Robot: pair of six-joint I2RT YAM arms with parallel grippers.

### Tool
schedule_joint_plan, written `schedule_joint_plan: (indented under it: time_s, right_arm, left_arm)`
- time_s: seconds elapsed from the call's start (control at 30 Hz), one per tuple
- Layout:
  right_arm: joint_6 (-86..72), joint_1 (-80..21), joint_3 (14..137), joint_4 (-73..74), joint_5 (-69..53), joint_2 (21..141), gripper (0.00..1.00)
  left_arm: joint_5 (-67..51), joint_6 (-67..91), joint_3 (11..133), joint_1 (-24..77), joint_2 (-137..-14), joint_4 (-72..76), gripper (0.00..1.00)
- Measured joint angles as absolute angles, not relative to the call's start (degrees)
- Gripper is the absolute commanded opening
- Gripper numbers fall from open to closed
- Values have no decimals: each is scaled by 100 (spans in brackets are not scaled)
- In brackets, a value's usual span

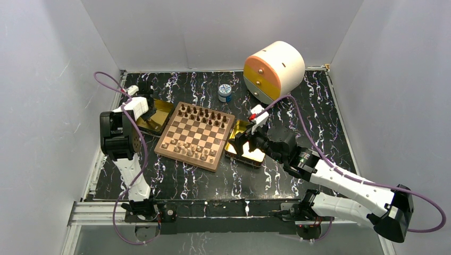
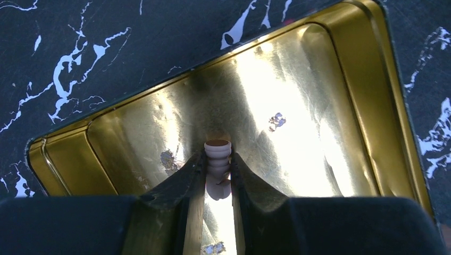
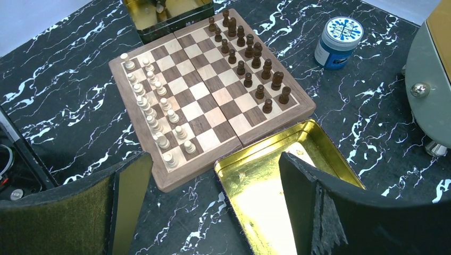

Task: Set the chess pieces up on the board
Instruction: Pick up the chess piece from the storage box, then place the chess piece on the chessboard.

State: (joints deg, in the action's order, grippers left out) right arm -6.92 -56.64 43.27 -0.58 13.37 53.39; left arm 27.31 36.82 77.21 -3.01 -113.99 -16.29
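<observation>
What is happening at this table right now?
The left gripper pinches a pale chess piece inside the left gold tray. The right gripper hangs open above the right gold tray, holding nothing. On the board, dark pieces stand in the far rows and pale pieces in the near rows.

We'd call this a robotics lab test cell, definitely not anybody's home. Plain white panels [image 1: 48, 79] box in a black marbled table [image 1: 319, 106] on three sides. Two robot arms, the left arm [image 1: 119, 137] and the right arm [image 1: 345, 183], are bolted to an aluminium rail [image 1: 95, 212] at the near edge. Purple cables [image 1: 291, 96] loop off them, and the board [image 1: 195, 135] sits there like a staged prop.
</observation>
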Motion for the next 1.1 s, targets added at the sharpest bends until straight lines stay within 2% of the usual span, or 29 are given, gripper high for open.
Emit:
schedule_joint_plan:
  time_s: [0.3,0.57,0.73,1.1]
  right_arm:
    - [-893,-5664,4327,-54,1337,5402,99]
    - [-1396,-5664,4357,-51,1415,5520,99]
    - [-1608,-5664,4383,-167,1413,5623,99]
    - [-1168,-5664,4475,-617,797,5942,99]
  left_arm:
    - [2359,3430,7721,-301,-10875,-1671,9]
    - [1496,3763,7701,-301,-9679,-1693,12]
    - [569,4145,7577,-301,-9111,-1653,13]
    - [-2106,4307,7382,-123,-9131,-1839,11]
